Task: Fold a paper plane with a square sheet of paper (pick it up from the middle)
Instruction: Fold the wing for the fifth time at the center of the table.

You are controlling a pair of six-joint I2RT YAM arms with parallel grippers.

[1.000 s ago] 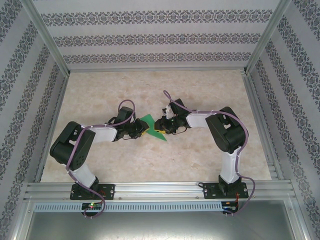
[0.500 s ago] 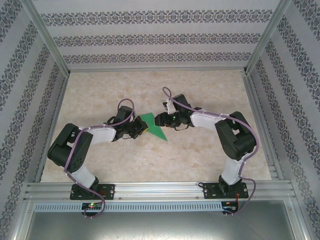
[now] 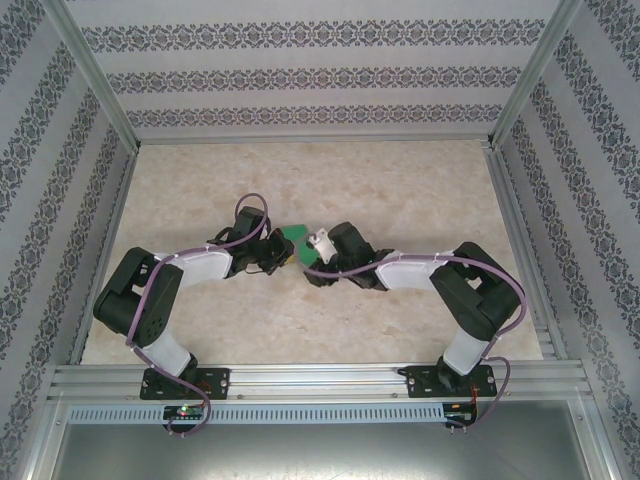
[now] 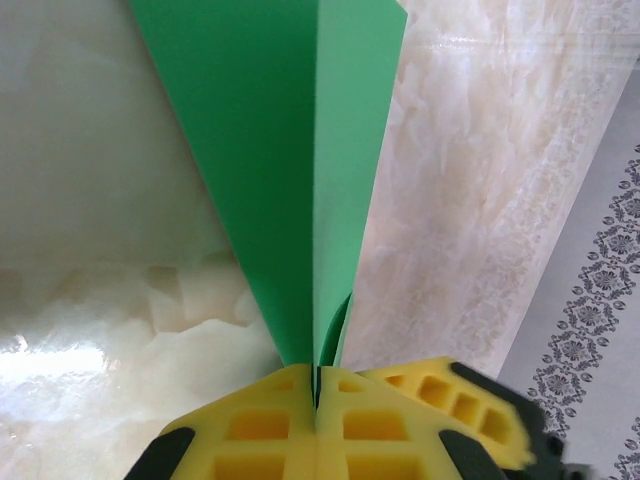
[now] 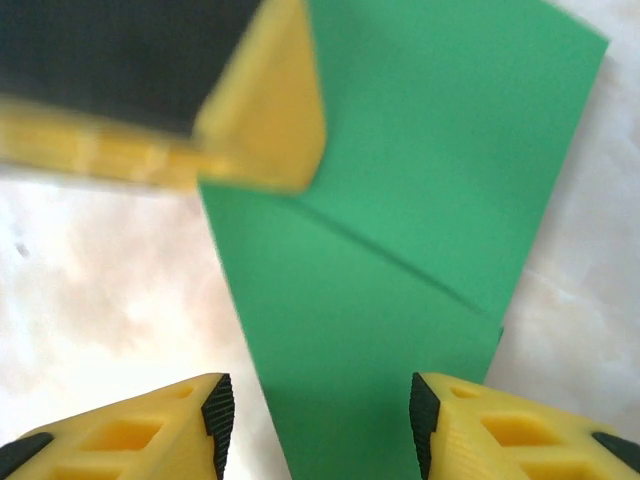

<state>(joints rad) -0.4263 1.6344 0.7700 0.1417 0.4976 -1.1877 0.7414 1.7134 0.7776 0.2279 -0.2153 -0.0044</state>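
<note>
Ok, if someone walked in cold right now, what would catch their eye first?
The bright folded green paper at the middle of the marble table, where both arms meet. The left end effector is shut on its narrow end, while the right end effector hangs with jaws open either side of the paper.

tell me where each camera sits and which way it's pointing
top external: above and behind the bases, looking down at the table; both arms, left pincer, right pincer.
left wrist: on the left arm, looking along its shut fingers at the green paper.
right wrist: facing the green paper between its open fingers.
shared: both wrist views see the green paper.
</note>
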